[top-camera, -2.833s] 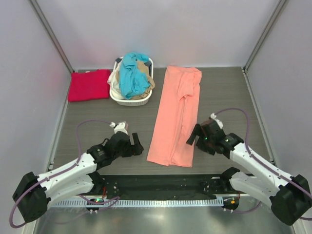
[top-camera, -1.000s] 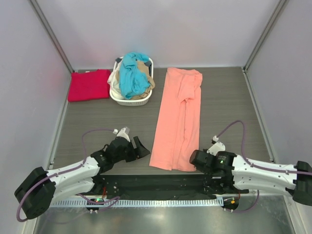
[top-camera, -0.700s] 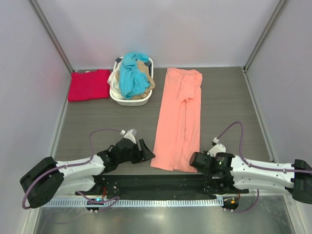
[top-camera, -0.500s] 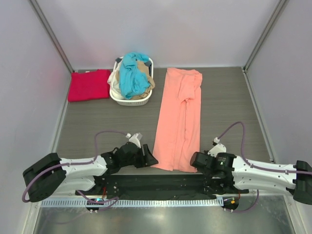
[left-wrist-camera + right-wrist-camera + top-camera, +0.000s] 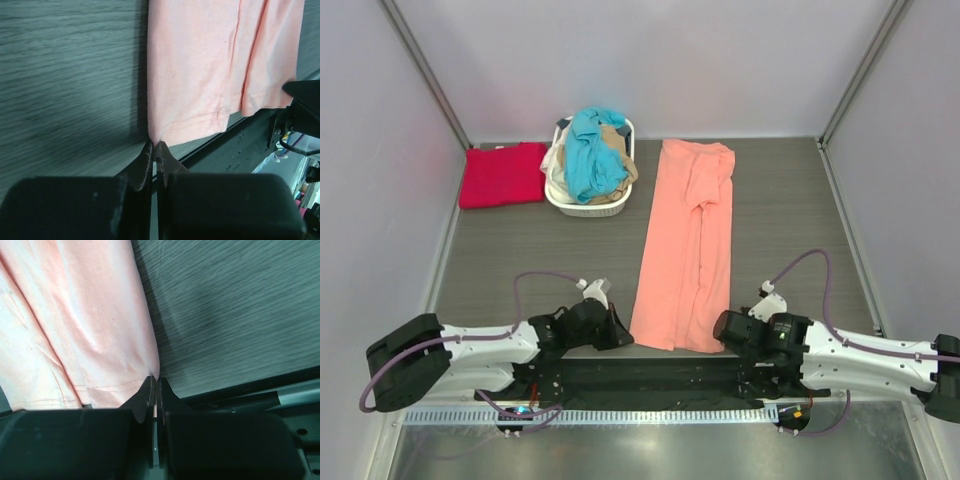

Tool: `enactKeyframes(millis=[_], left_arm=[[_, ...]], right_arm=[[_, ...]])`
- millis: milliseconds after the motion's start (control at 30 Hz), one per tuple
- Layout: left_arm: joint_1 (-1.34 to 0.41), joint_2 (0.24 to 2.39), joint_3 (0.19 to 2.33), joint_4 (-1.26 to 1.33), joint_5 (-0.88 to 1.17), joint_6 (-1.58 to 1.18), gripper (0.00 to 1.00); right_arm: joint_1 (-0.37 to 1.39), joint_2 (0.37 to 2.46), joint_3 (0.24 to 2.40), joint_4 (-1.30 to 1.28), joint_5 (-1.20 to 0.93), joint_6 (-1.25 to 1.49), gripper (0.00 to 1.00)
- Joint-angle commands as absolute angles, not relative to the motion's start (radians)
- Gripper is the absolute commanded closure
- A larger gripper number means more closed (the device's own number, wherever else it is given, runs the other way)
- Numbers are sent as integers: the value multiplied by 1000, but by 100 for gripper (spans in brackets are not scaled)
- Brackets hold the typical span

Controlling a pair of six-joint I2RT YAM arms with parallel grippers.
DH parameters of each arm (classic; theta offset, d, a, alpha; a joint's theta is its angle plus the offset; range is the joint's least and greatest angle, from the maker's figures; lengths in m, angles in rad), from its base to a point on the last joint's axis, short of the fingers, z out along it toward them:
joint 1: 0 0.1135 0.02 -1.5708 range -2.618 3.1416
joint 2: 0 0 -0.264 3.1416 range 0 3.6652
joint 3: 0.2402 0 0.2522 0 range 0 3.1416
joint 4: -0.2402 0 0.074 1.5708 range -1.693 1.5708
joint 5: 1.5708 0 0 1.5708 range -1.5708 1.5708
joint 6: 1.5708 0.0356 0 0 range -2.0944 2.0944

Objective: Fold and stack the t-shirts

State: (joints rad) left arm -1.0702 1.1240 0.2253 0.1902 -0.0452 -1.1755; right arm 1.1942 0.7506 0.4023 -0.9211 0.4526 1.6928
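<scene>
The dark wood-grain table [image 5: 780, 200] filled the floor of the enclosure. Right of its middle, the salmon-pink t-shirt [image 5: 685, 240] lay flat as a long, narrow strip. The strip ran from the far edge of the table to the near edge, with lengthwise folds along its right half and its hem at the near end.

The left arm [image 5: 480, 345] lay low along the near edge and reached right toward the strip's near left corner. The right arm [image 5: 860, 350] lay low in the same way and reached left toward the near right corner.

At the far left stood the white laundry basket [image 5: 588, 208]. Just to its left, the crimson red t-shirt [image 5: 503, 174] lay flat on the table as a folded rectangle, close to the left wall. The teal blue t-shirt [image 5: 590, 150] was heaped on top of the basket. The beige t-shirt [image 5: 620, 165] showed beneath it along the basket's right side.

The left gripper [image 5: 154, 150] was clenched, its two black fingertips pressed together on the very tip of the near left hem corner, right at the table's near edge. The right gripper [image 5: 155, 385] was likewise pinched closed on the near right hem corner, where the cloth ran down into the gap between its fingertips.
</scene>
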Motion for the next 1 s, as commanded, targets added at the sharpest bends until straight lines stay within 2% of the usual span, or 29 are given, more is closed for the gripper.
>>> enactKeyframes(millis=[0, 133, 233, 400, 500, 533, 633, 667, 767, 967], left_arm=[[-1094, 1054, 343, 50, -95, -1161, 100], [-1100, 933, 495, -199, -161, -1103, 100], [-1098, 919, 595, -282, -207, -1048, 100], [-1039, 1015, 736, -324, -207, -944, 100], [-939, 1112, 842, -302, -131, -867, 100], [-886, 1139, 873, -298, -109, -848, 100], [-810, 1268, 1006, -304, -59, -781, 100], [-795, 1300, 1041, -304, -42, -769, 100], [-743, 1423, 1155, -298, 27, -724, 100], [-663, 1620, 1337, -314, 104, -661, 100]], right_arm=[[1201, 715, 515, -1000, 521, 1700, 99], [1201, 695, 633, -1104, 594, 1681, 99], [1201, 703, 701, -1124, 655, 1651, 99], [1193, 750, 836, -1157, 803, 1585, 99], [1140, 797, 940, -1154, 913, 1460, 99], [1074, 843, 969, -1147, 925, 1410, 99], [921, 914, 1045, -1013, 849, 1103, 99], [822, 946, 1049, -924, 809, 1047, 99], [689, 988, 1071, -812, 744, 912, 99], [534, 1152, 1104, -677, 592, 793, 99]])
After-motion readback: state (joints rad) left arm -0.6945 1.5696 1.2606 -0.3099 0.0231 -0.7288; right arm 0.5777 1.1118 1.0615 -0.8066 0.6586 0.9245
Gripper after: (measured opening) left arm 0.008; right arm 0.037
